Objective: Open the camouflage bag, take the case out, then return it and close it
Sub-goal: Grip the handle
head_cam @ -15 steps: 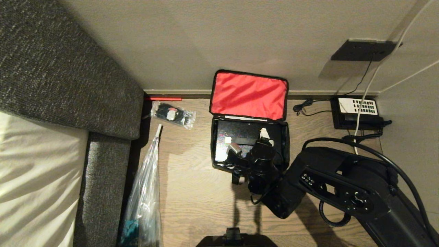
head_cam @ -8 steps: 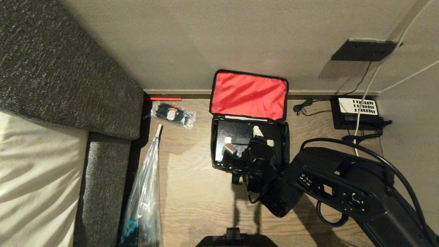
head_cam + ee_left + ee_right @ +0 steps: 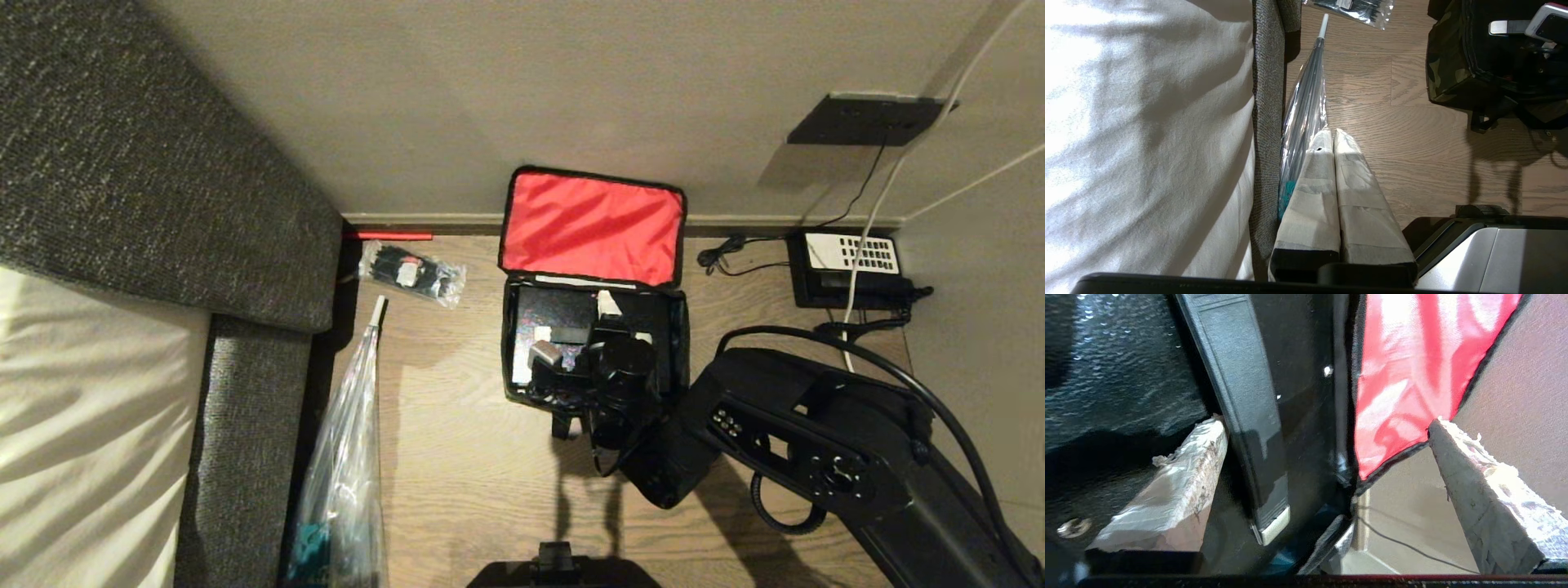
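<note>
Right gripper point(image 3: 608, 314), fingers spread, inside open camouflage bag point(image 3: 516, 384) over black case point(image 3: 555, 314); left gripper point(image 3: 1333, 141) pressed together beside bed edge point(image 3: 1267, 102)

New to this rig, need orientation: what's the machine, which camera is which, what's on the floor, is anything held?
It is a wheeled robot with two arms. The head view looks down at a wooden floor beside a grey sofa. The other two views come from cameras on each wrist.

On the floor: the camouflage bag, lid flipped open against the wall showing red lining, a black case inside; a telephone; a packet of black ties; a clear plastic-wrapped umbrella.

The right end effector is open, reaching into the bag, one finger on each side of the case's handle. Nothing is gripped yet. The left end effector is shut, held high by the sofa, holding nothing.
</note>
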You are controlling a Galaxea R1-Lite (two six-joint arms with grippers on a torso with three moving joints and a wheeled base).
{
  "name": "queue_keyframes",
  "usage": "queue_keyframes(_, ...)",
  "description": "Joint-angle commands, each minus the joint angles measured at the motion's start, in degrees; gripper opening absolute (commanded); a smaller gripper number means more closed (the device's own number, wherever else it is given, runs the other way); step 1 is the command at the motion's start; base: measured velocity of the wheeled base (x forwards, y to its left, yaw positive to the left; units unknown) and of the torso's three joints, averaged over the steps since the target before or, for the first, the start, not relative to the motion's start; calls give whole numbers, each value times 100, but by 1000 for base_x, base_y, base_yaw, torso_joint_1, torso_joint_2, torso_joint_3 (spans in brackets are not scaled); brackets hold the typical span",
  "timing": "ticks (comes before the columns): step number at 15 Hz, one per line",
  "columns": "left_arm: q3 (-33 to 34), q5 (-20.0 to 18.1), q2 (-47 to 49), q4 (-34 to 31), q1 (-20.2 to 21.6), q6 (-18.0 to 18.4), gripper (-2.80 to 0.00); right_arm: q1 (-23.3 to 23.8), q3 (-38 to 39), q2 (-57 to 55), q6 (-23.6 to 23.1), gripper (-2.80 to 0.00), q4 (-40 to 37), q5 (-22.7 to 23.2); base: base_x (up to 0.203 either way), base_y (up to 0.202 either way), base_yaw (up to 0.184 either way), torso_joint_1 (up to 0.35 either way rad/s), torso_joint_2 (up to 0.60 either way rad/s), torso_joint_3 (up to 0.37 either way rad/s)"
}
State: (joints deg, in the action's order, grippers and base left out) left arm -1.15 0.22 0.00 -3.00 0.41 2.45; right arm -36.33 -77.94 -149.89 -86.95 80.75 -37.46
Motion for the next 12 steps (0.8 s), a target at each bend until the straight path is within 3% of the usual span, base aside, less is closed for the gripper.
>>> queue_keyframes(1,0,4,0,1,2,1,-280,47,-35,-127,-86,0,37,-38,0,0,0,0,0,0)
queue_keyframes(12,0,4,0,1,2,1,-280,176,-834,-471,-95,0,46,-33,0,0,0,0,0,0)
